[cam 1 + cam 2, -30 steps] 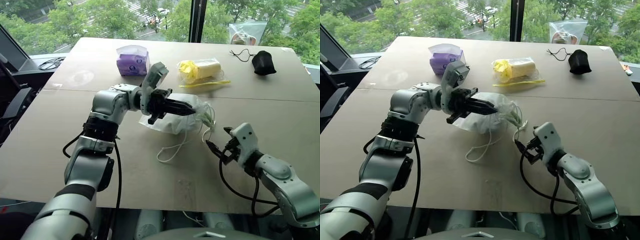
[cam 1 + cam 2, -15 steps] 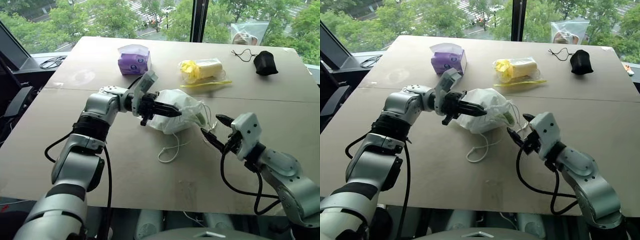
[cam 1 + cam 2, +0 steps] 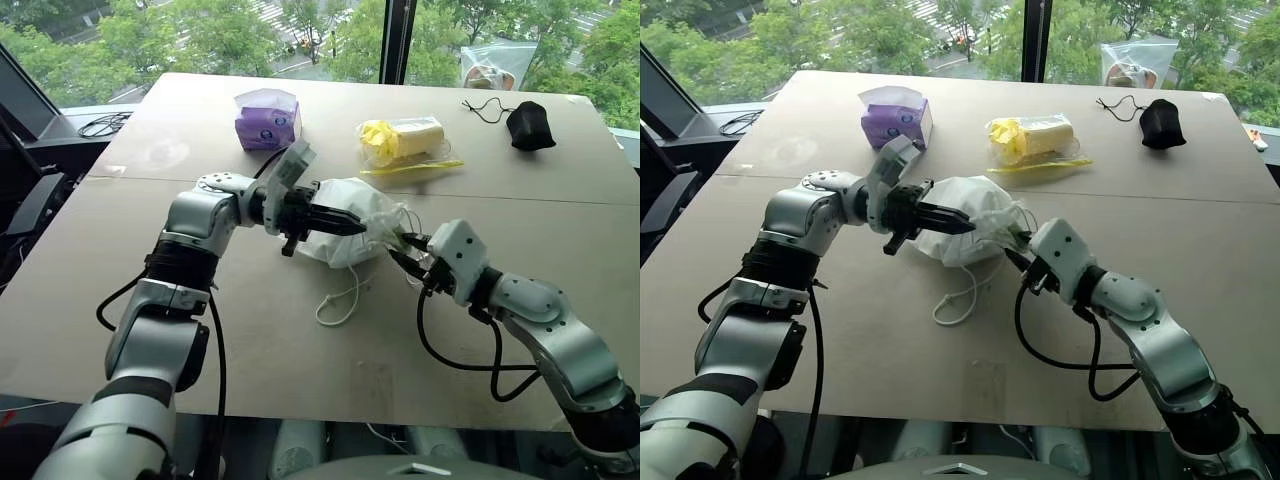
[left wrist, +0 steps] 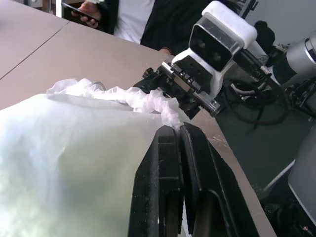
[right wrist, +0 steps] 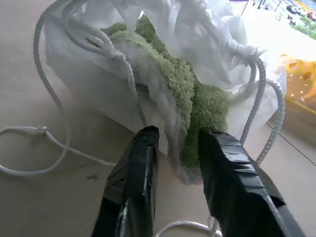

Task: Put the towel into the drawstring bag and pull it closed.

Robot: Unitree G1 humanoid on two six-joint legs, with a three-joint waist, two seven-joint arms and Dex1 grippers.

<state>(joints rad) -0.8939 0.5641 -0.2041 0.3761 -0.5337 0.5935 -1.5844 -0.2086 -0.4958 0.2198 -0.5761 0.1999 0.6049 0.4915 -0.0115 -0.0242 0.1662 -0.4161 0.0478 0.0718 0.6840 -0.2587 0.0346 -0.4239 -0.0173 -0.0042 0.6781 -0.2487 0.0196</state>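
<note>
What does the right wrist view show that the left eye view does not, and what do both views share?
Right wrist view: the towel bulging from the drawstring bag's mouth, the right gripper closing around its edge.

Left eye view: the left gripper shut on the bag, a purple tissue pack, a yellow-filled zip bag, a black pouch.

Both: bag, white cord, table.

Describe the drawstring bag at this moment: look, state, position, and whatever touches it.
The drawstring bag is thin, translucent milky-white plastic, crumpled into a rounded mound lying on the table. The pale green towel sits inside, bulging from the gathered, still open mouth. White cords trail in a loop onto the tabletop. The left gripper is shut on the bag's plastic; the right gripper is at the mouth, its fingers either side of a fold of plastic and towel.
</note>
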